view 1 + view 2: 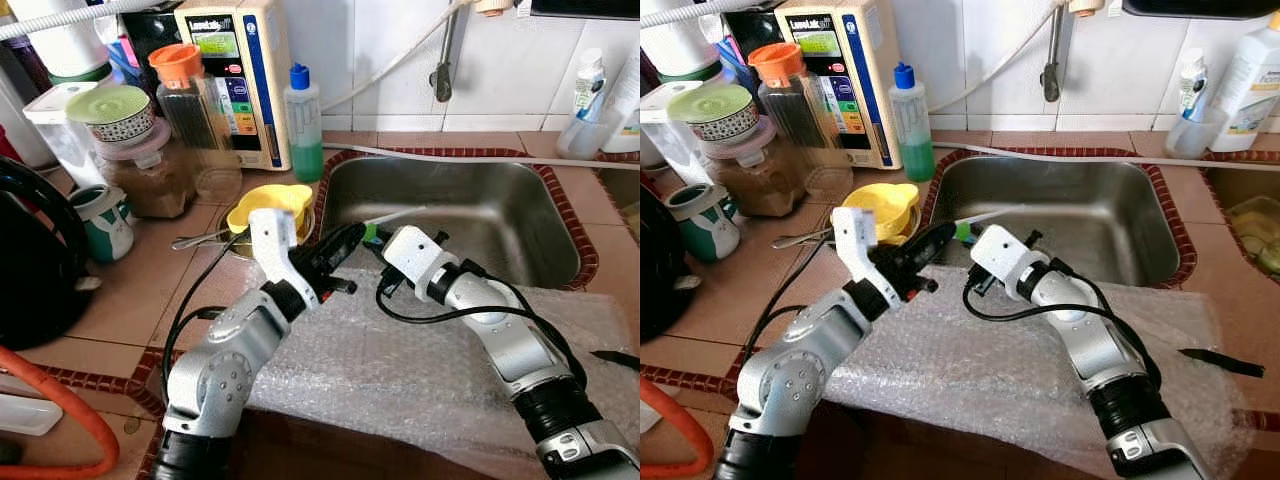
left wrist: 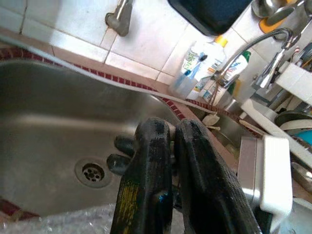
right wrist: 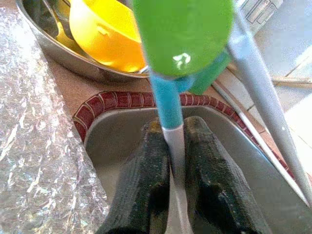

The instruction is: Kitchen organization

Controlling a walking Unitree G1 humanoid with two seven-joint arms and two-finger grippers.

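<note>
1. I have the right gripper (image 3: 170, 161) clamped on a slim utensil with a blue-and-white plastic handle and a green head (image 3: 183, 36). In the left eye view it sits at centre frame, over the near-left corner of the stainless steel sink (image 1: 470, 215).
2. The left gripper (image 1: 345, 243) is just left of it at centre frame, its black fingers (image 2: 161, 165) pressed together and, as far as I can tell, holding nothing. The two grippers are close, nearly tip to tip.
3. My read: I am mid-transfer, with the utensil lifted and not yet put away. The next move calls for a destination, perhaps the shallow metal dish holding the yellow plastic bowl (image 1: 268, 205) at centre left, and for swinging clear of the left arm first.
4. The handle looks smooth and thin, so it could twist in the grip.
5. The crinkled bubble wrap sheet (image 1: 420, 370) across the lower frame is soft and uneven, a poor landing spot. The terracotta tile counter (image 1: 150, 270) is hard and flat.
</note>
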